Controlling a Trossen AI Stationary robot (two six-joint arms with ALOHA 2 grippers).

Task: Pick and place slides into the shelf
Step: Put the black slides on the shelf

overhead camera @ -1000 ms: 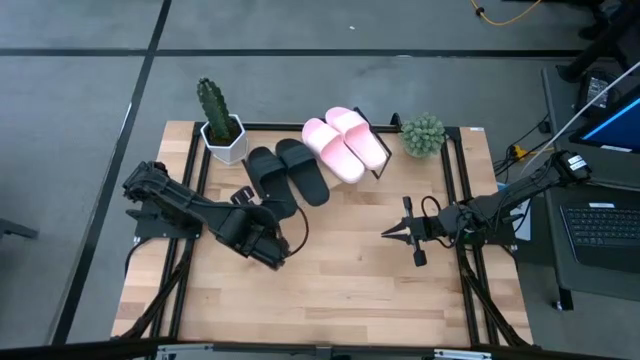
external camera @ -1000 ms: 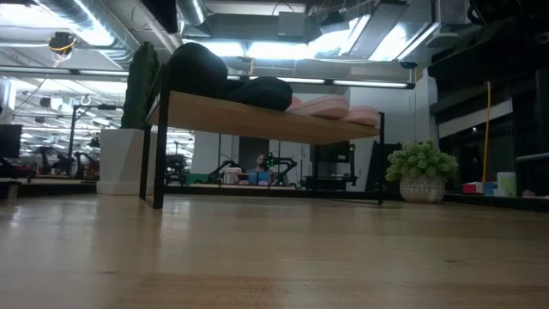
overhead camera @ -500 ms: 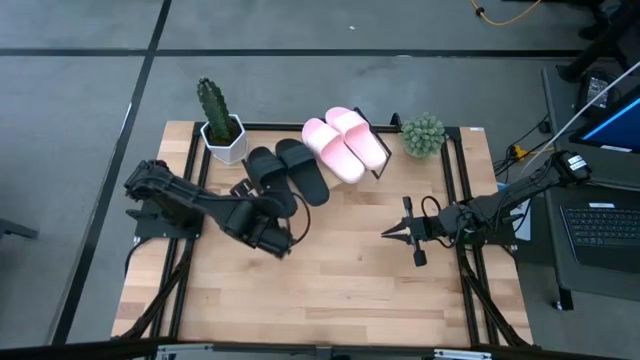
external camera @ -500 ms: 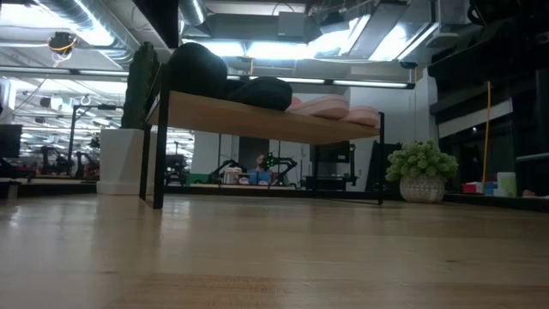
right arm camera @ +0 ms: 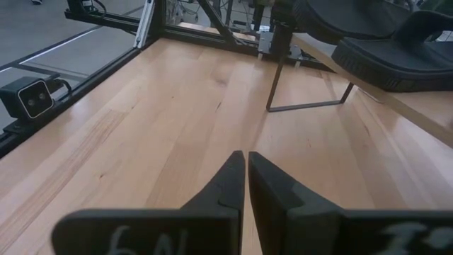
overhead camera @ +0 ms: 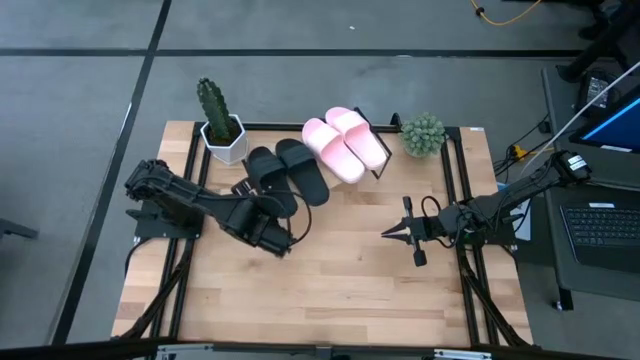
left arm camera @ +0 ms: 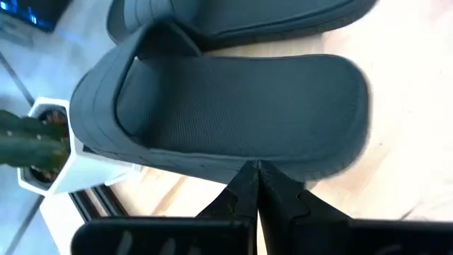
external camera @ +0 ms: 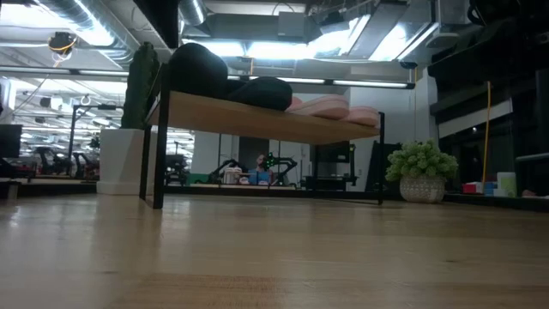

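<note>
Two black slides [overhead camera: 288, 172] and two pale pink slides [overhead camera: 345, 145] lie soles down on the slanted wooden shelf [external camera: 257, 120] at the table's far edge. My left gripper [left arm camera: 256, 173] is shut. It points slanting down at the outer long side of the left black slide [left arm camera: 233, 113], near the shelf's left end. My right gripper [overhead camera: 385, 235] hangs shut over the table's right middle, holding nothing, and its wrist view looks across the wood toward the shelf's wire frame [right arm camera: 304, 106]. My left gripper's shut fingertips [left arm camera: 248, 185] stand right at the lower edge of the black slide's long side [left arm camera: 269, 161], a little toward the heel. They come slanting down from the table's near left. Whether they touch the sole, I cannot tell.
A cactus in a white pot [overhead camera: 220, 125] stands left of the shelf and a small green plant [overhead camera: 423, 135] right of it. The near half of the wooden tabletop [overhead camera: 340, 290] lies bare. A laptop [overhead camera: 600, 230] sits beyond the table's right edge.
</note>
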